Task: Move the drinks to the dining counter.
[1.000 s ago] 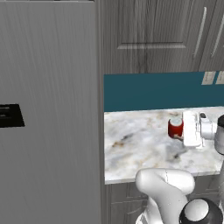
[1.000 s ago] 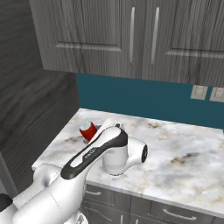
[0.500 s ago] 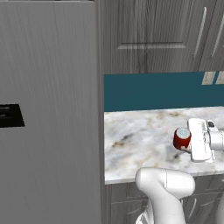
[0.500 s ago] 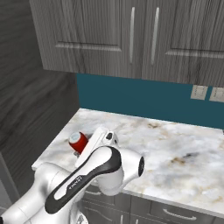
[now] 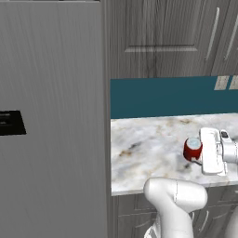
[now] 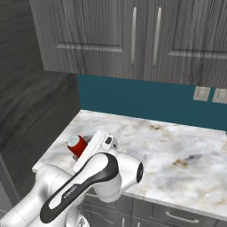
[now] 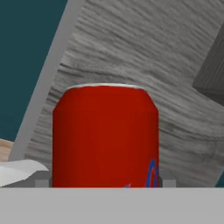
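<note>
On the narrow marble counter [image 5: 153, 139] under the teal backsplash [image 6: 146, 99], nothing of the task looks finished yet: the red soda can [image 5: 192, 149] is held in the gripper above this top, at about four o'clock in the left base view and eight o'clock in the right base view, not on the dining counter. The tall grey fridge-like panel [image 5: 51, 116] fills the nine o'clock side of the left base view, and dark wood-grain wall cabinets [image 6: 133, 40] hang at twelve o'clock. The arm lies low across the counter front, its hand brought level with the can.

The gripper [image 5: 199, 155] is closed around the can, which is close enough to fill the middle of the hand view; the fingers touch its sides, and it looks lifted. By my judgement this is after the first grasp and lift, with carrying and setting down left to do.

Two wall outlets [image 6: 210, 94] sit at three o'clock on the backsplash. Nothing stands between hand and can.
</note>
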